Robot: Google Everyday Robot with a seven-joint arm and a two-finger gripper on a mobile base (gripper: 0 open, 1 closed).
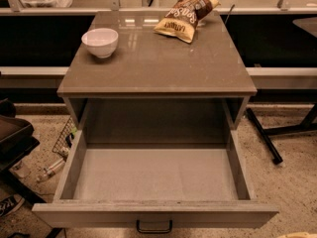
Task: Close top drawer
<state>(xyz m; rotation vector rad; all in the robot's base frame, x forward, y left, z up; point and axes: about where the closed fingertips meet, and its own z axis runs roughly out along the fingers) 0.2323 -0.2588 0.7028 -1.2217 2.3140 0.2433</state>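
Note:
The top drawer point(153, 175) is pulled far out of the grey cabinet, toward the camera. Its pale grey box-like inside holds nothing. Its flat front panel point(156, 214) runs along the bottom of the view, with a small dark loop handle point(154, 227) at its centre. The gripper is not in view. The lower drawers are hidden under the open one.
On the cabinet's brown top point(158, 58) stand a white bowl point(100, 42) at the left and a chip bag point(185, 15) at the back. A dark chair point(12, 138) and floor clutter lie left. Black table legs point(265, 138) stand right.

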